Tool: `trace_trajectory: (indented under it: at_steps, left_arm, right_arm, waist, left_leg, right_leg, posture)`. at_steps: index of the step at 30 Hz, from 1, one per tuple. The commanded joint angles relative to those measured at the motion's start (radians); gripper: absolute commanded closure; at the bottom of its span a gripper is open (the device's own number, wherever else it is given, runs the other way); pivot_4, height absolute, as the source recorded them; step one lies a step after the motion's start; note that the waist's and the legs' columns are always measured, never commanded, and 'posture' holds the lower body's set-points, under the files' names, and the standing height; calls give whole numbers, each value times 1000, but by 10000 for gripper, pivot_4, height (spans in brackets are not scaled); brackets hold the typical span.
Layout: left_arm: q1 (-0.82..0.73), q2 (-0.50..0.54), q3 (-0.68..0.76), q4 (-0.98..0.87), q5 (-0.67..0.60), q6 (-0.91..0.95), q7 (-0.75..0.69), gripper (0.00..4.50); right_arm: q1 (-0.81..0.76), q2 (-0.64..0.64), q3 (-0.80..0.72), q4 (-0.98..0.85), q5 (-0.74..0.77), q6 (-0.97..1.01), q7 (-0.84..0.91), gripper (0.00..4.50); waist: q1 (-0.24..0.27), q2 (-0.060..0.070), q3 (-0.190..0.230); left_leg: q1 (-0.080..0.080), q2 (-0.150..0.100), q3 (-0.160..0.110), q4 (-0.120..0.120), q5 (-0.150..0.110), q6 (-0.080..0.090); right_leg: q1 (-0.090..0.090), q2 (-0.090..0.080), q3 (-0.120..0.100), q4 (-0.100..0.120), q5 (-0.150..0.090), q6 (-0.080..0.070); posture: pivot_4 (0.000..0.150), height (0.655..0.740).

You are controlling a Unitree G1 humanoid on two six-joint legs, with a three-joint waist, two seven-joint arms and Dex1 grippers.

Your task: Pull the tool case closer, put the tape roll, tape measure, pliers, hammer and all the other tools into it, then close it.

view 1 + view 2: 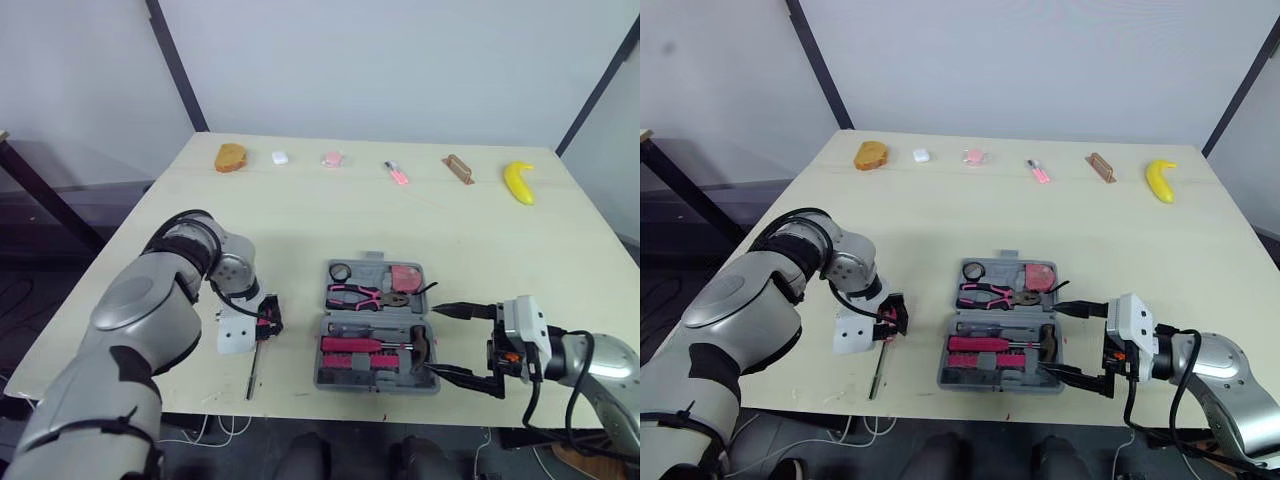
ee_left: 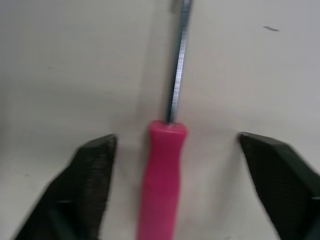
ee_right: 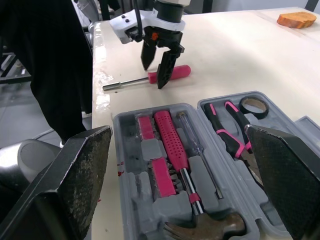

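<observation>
The grey tool case (image 1: 378,268) lies open near the table's front edge. In it are a tape roll (image 1: 340,271), pink pliers (image 1: 356,295), a tape measure (image 1: 405,277), a hammer (image 1: 418,345), a clear-handled screwdriver and pink bit holders. A pink-handled screwdriver (image 2: 161,175) lies flat on the table left of the case, its shaft (image 1: 252,373) pointing to the front edge. My left gripper (image 1: 266,322) is open and low over it, one finger on each side of the handle. My right gripper (image 1: 452,342) stands open at the case's right end, by the hammer.
Along the table's back edge lie a piece of bread (image 1: 231,157), a small white item (image 1: 280,157), two small pink items (image 1: 332,158), a brown block (image 1: 458,169) and a banana (image 1: 518,182). The case sits close to the front edge.
</observation>
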Motion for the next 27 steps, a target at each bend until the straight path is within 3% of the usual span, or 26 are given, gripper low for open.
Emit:
trace_trajectory:
  at_steps: [1, 6, 7, 11, 19, 25, 27]
  left_arm:
    - [6, -23, 5, 9, 26, 7, 32, 18021]
    - [2, -30, 12, 24, 22, -3, 34, 39448]
    - [2, -30, 15, 28, 17, -10, 30, 40944]
    - [-12, -15, 44, 56, -31, -26, -5, 40919]
    - [-28, 77, 213, 87, -250, 43, -191, 40920]
    - [56, 163, 381, -33, -500, 236, -404, 40922]
    - [130, 207, 463, -160, -622, 397, -483, 40923]
  right_arm:
    - [-17, 4, 3, -22, 7, -9, 0, 0]
    - [-14, 1, 0, -5, 4, -25, 9, 0]
    - [-11, 1, -1, -2, 2, -29, 11, 0]
    - [2, 3, -3, 3, -2, -41, 14, 0]
    - [8, 7, 5, -1, -2, -46, 8, 0]
    - [-2, 12, 15, 0, -5, -43, 6, 0]
    - [-6, 13, 15, -4, -4, -41, 2, 0]
  waist:
    - [-1, 0, 0]
    - [-1, 1, -1]
    - [-1, 1, -1]
    - [-2, 1, -1]
    - [-4, -1, 1]
    - [-6, -1, 1]
    - [-9, -1, 1]
  left_leg:
    - [0, 0, 0, 0, 0, 0]
    - [1, 0, 0, 0, 0, 0]
    - [1, 0, 0, 0, 0, 0]
    - [1, 0, 0, 0, 0, 0]
    - [0, 0, 0, 0, 0, 0]
    - [0, 1, 0, 0, 0, 0]
    - [0, 1, 0, 0, 0, 0]
  right_leg:
    - [0, 0, 0, 0, 0, 0]
    - [0, 0, 0, 0, 0, 0]
    - [0, 0, 0, 0, 0, 0]
    - [0, 0, 0, 0, 0, 0]
    - [0, 0, 0, 0, 0, 0]
    - [-1, 0, -1, 0, 0, 0]
    - [-1, 0, -1, 1, 0, 0]
  posture:
    - [1500, 7400]
    - [1500, 7400]
    - [1500, 7400]
    - [1500, 7400]
    - [1500, 7400]
    - [1500, 7400]
    - [1500, 7400]
